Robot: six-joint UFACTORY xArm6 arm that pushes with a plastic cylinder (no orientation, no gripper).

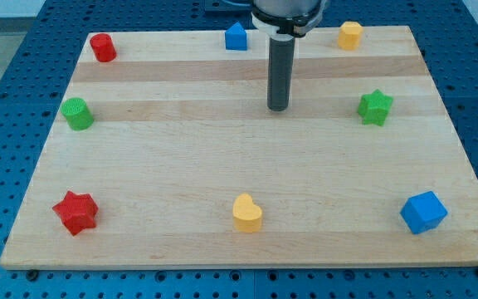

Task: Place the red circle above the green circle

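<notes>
The red circle (102,47) sits at the board's top left corner. The green circle (77,113) sits below it, near the left edge, with a gap between them. My tip (278,108) is on the board's upper middle, far to the right of both circles and touching no block.
A blue house-shaped block (236,36) and a yellow hexagon (349,35) sit along the top edge. A green star (375,107) is at the right. A red star (75,212), a yellow heart (246,213) and a blue cube (423,212) lie along the bottom. The wooden board (239,158) rests on a blue pegboard table.
</notes>
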